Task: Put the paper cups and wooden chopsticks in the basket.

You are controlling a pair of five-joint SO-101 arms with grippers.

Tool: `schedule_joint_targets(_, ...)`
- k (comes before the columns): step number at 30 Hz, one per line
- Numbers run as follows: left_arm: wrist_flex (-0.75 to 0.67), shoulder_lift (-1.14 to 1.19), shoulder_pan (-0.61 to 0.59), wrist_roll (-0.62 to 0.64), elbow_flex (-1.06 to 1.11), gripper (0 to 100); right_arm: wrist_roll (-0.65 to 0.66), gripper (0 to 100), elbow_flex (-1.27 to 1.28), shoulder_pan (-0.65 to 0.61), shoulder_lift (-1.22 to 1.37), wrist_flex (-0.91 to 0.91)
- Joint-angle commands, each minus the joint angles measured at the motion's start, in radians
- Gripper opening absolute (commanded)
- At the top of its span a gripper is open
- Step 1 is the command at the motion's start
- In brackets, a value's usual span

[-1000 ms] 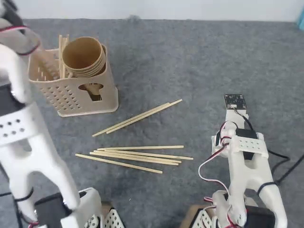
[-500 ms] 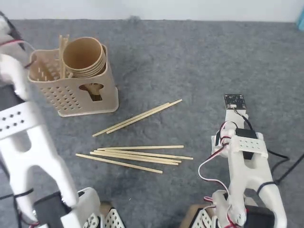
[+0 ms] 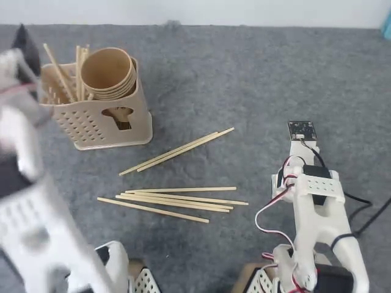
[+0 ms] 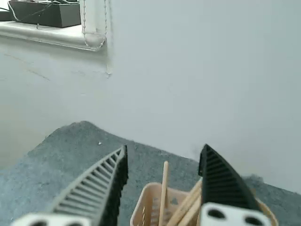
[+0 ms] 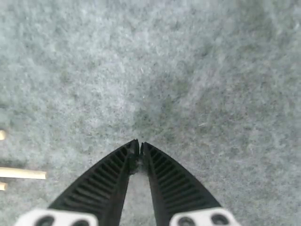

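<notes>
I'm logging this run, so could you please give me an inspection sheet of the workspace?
Surface: grey carpet covers the table.
Job's things: stacked paper cups and several upright chopsticks stand in the basket; a loose pair and a loose bundle lie on the carpet in front of it.
Clutter: nothing seen.
Grippers: left gripper open, holding nothing, above the basket; right gripper shut on nothing, over bare carpet.
Cables: red, white and black wires loop along the right arm.
Surroundings: white wall; ledge with dark boxes.
</notes>
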Motion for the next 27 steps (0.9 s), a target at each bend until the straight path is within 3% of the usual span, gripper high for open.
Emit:
schedule_joint_targets(1,0.209,-0.267,-0.006,0.018,0.114,24,0.011,1.9,-0.005,0.005,-0.035,-0.01)
schedule_joint_targets(8,0.009,-0.578,-0.014,0.018,0.72,24,0.011,1.9,-0.003,0.004,-0.033,-0.01)
schedule_joint_targets(15,-0.087,-0.907,-0.192,0.009,1.213,24,0.006,2.4,0.011,0.001,-0.044,-0.016)
schedule_joint_targets(19,-0.086,-1.037,-0.203,-0.094,1.409,24,0.011,3.5,0.006,-0.001,-0.044,-0.016)
schedule_joint_targets(22,-0.083,-1.097,-0.189,-0.104,1.554,24,0.012,10.2,-0.029,-0.028,-0.044,0.004)
schedule_joint_targets(27,-0.023,-1.14,-0.127,-0.106,1.55,24,0.02,22.1,-0.207,-0.194,-0.044,0.147)
